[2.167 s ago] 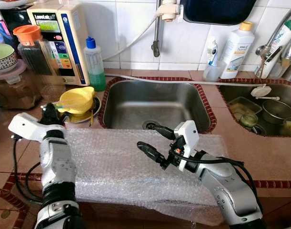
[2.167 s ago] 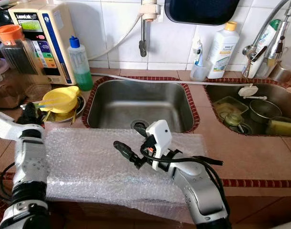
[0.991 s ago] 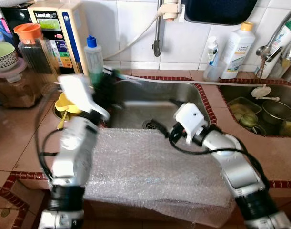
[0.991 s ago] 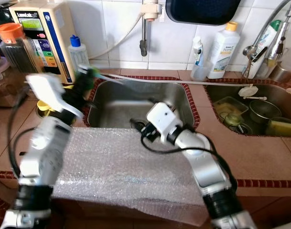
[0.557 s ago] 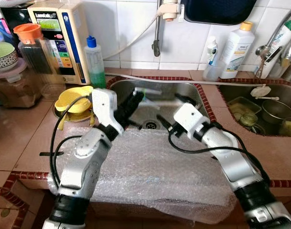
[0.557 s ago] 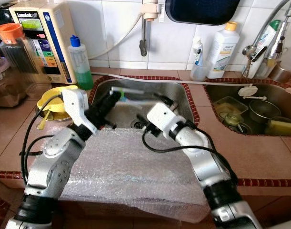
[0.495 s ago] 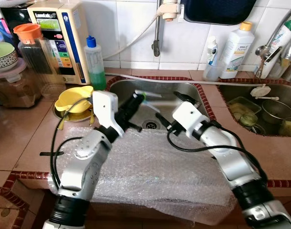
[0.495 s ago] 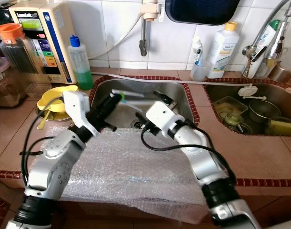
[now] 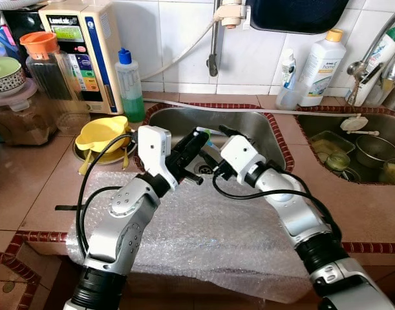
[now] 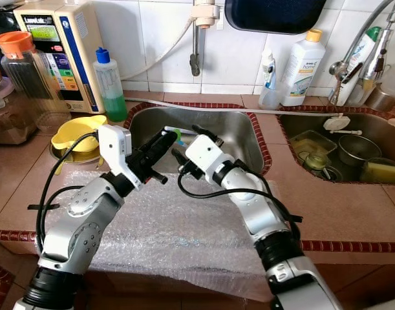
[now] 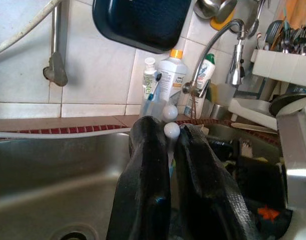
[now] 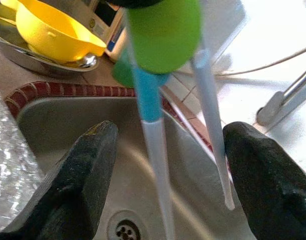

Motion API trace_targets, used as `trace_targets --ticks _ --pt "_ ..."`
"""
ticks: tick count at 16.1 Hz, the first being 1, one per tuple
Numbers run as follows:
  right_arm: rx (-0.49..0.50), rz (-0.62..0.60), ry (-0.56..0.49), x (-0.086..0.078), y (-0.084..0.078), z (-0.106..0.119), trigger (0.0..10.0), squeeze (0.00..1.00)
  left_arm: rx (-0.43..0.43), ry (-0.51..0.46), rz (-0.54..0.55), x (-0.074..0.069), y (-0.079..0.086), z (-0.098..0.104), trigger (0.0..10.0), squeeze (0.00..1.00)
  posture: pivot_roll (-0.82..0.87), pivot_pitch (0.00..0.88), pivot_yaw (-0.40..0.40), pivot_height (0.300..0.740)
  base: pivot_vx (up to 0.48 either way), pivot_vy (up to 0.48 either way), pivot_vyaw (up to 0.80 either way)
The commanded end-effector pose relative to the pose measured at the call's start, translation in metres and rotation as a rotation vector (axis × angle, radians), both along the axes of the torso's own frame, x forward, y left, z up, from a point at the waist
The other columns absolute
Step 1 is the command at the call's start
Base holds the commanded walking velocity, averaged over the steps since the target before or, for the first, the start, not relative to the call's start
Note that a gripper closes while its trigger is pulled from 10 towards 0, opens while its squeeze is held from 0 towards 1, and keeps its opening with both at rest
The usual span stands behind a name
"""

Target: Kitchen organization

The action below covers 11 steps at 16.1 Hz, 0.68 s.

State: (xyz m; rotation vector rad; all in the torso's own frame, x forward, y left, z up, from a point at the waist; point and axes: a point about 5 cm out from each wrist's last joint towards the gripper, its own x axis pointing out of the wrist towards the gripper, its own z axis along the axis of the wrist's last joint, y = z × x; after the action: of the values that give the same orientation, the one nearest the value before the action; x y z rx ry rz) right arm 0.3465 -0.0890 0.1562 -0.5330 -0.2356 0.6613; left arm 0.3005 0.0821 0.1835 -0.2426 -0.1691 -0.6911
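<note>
Right wrist view: green-and-blue-handled chopsticks (image 12: 158, 75), pale translucent tips.

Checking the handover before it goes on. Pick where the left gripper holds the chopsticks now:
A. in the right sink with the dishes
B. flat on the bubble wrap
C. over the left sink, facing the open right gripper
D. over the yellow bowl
C: the left gripper is shut on the chopsticks above the left sink, and the right gripper is open around their tips.

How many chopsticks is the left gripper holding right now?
2: both chopsticks are pinched side by side in the left gripper over the sink, between the right gripper's open fingers.
</note>
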Motion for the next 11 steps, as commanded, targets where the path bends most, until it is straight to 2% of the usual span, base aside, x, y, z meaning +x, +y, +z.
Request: trace_targets --ticks 1,3,4,5,6,7,8,9,10,11 --pt "0.008 0.018 -0.005 0.001 0.004 0.003 0.0 0.0 0.0 -0.018 -0.004 -0.002 -0.001 0.005 0.0 0.0 -0.2 0.01 0.025 0.74 0.0 0.0 0.0" --pt "-0.008 0.02 -0.005 -0.001 0.006 -0.002 0.0 0.0 0.0 -0.019 -0.007 -0.002 0.0 0.005 0.0 0.0 -0.2 0.01 0.023 0.74 0.0 0.0 0.0" --pt "-0.021 0.003 -0.023 0.001 0.003 -0.001 1.1 0.0 0.007 -0.016 -0.011 -0.002 -0.001 0.004 0.0 0.0 -0.2 0.009 0.023 0.74 0.0 0.0 0.0" --pt "-0.029 -0.03 -0.06 0.003 -0.002 0.003 7.5 0.0 0.038 -0.001 0.001 -0.001 -0.001 0.0 0.0 0.0 -0.2 0.009 0.023 0.74 0.0 0.0 0.0" --pt "-0.02 -0.039 -0.058 0.003 -0.003 0.004 9.3 0.0 0.041 0.0 0.008 -0.001 0.0 -0.001 0.0 0.0 -0.2 0.009 0.023 0.74 0.0 0.0 0.0" --pt "-0.036 -0.035 -0.056 0.002 -0.003 0.001 10.0 0.0 0.023 -0.002 0.0 -0.001 -0.001 0.001 0.0 0.0 -0.2 0.009 0.023 0.74 0.0 0.0 0.0" --pt "-0.04 -0.045 -0.047 0.002 -0.005 -0.002 10.0 0.0 0.022 -0.005 -0.004 -0.001 -0.001 0.001 0.0 0.0 -0.2 0.007 0.021 0.74 0.0 0.0 0.0" --pt "-0.046 -0.054 -0.044 0.004 -0.005 -0.003 4.2 0.0 0.019 -0.009 -0.013 -0.002 -0.002 0.002 0.0 0.0 -0.2 0.006 0.023 0.74 0.0 0.0 0.0" --pt "-0.053 -0.059 -0.048 0.005 -0.006 -0.003 0.0 0.0 0.027 -0.008 -0.025 -0.003 -0.003 0.002 0.0 0.0 -0.2 0.006 0.023 0.74 0.0 0.0 0.0" --pt "-0.066 -0.071 -0.059 0.006 -0.008 -0.002 0.0 0.0 0.036 -0.004 -0.027 -0.004 -0.003 0.001 0.0 0.0 -0.2 0.006 0.023 0.74 0.0 0.0 0.0"
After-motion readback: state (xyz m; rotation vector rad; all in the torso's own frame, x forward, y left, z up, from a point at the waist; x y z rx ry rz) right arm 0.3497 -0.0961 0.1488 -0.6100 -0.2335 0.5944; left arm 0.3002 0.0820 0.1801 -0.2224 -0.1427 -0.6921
